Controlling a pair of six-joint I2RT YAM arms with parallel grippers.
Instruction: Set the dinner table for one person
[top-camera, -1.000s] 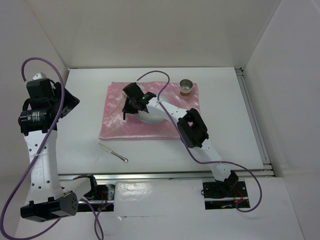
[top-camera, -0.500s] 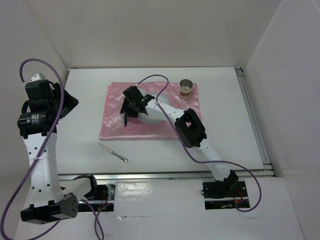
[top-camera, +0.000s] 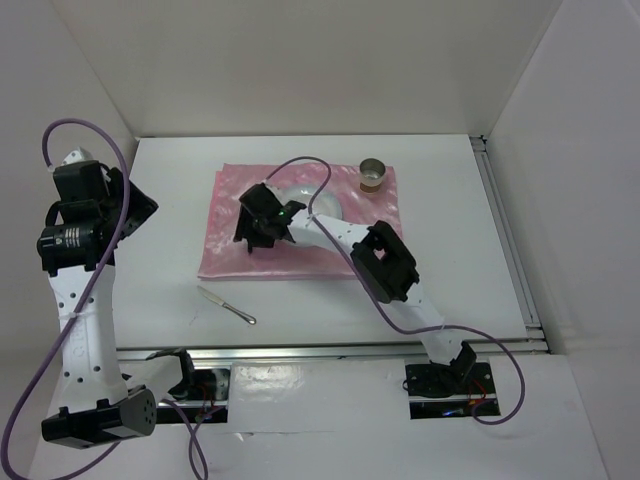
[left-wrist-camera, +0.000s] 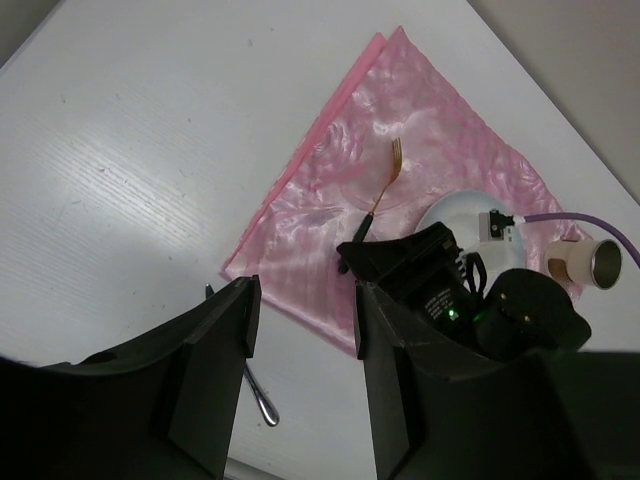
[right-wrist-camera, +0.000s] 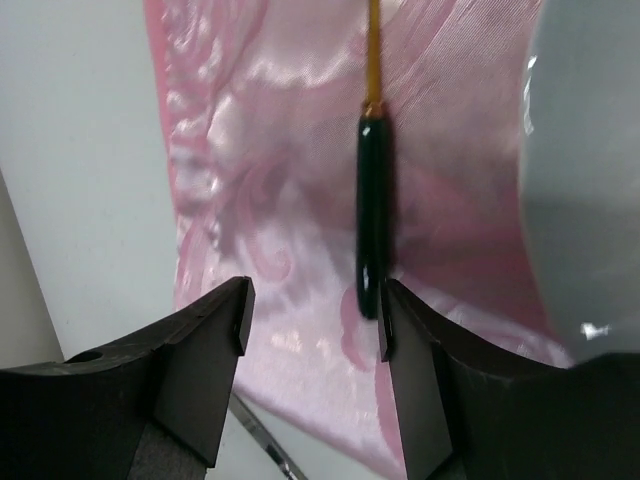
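Pink cloth (top-camera: 290, 245): one, lying flat on the white dinner table (top-camera: 450, 250), toward the back centre.
On the cloth: one pale plate (top-camera: 312, 196); one metal cup (top-camera: 373, 176) at the back right corner, upright; one fork (left-wrist-camera: 383, 185), gold tines and black handle, lying just left of the plate.
Off the cloth: one slim silver utensil (top-camera: 228, 306) on the bare table, near the cloth's front left corner; it's a table knife.
Two arms.
Right gripper (top-camera: 262, 225) is low over the cloth's left half, at the fork's handle end; fingers spread, nothing pinched; in the wrist view the handle lies just beside one finger (right-wrist-camera: 400, 330); contact can't be told.
Left gripper (top-camera: 135, 205) is raised at the table's left edge, well apart from everything; fingers spread, holding nothing.
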